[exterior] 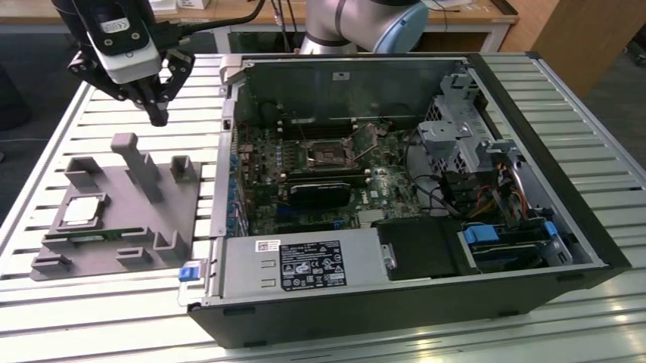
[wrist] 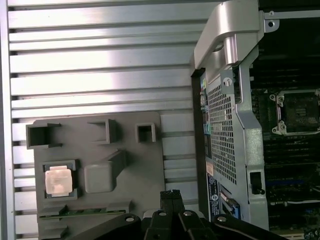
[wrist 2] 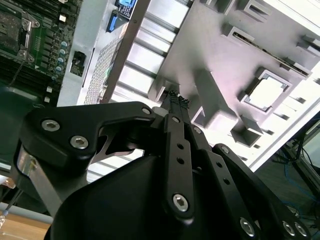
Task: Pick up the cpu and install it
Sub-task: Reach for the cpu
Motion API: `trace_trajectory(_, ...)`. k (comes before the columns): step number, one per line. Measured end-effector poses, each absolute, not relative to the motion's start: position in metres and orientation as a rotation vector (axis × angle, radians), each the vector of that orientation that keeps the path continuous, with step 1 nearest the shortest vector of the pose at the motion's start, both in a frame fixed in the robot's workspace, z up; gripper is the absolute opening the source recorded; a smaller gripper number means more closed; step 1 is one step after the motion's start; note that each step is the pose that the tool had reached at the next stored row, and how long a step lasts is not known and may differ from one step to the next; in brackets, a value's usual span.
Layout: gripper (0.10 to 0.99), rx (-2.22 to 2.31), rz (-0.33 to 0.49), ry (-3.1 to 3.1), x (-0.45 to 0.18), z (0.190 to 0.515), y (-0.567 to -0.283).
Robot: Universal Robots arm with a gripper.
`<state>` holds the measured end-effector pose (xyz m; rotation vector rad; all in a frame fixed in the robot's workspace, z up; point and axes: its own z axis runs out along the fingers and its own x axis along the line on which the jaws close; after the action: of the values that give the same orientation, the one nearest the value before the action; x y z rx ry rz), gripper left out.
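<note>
The cpu (exterior: 83, 212) is a small silvery square lying flat in a pocket of the grey holder tray (exterior: 177, 200) on the exterior view's left. Both wrist views show it too, cpu (wrist: 59, 181) and cpu (wrist 2: 263, 94). My gripper (exterior: 159, 117) hangs in the air above the tray's far edge, well clear of the chip. Its black fingertips (wrist: 171, 195) are pressed together with nothing between them, as the fingertips (wrist 2: 177, 100) also show. The empty socket (exterior: 328, 155) sits on the motherboard inside the open computer case (exterior: 404, 302), and appears as socket (wrist: 298, 112).
The tray carries a tall grey post (exterior: 136, 162) and several slotted blocks, with a green memory stick (exterior: 96, 236) along its near side. The case's metal side wall (wrist: 235, 100) stands between tray and motherboard. A black heatsink block (exterior: 323, 193) lies below the socket.
</note>
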<state>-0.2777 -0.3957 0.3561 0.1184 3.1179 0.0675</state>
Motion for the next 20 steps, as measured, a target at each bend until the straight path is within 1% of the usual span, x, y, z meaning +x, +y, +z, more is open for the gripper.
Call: trace_trajectory(20,0.114,0.118,0.067,3.118,-0.2849,0.3538,-0.3957)
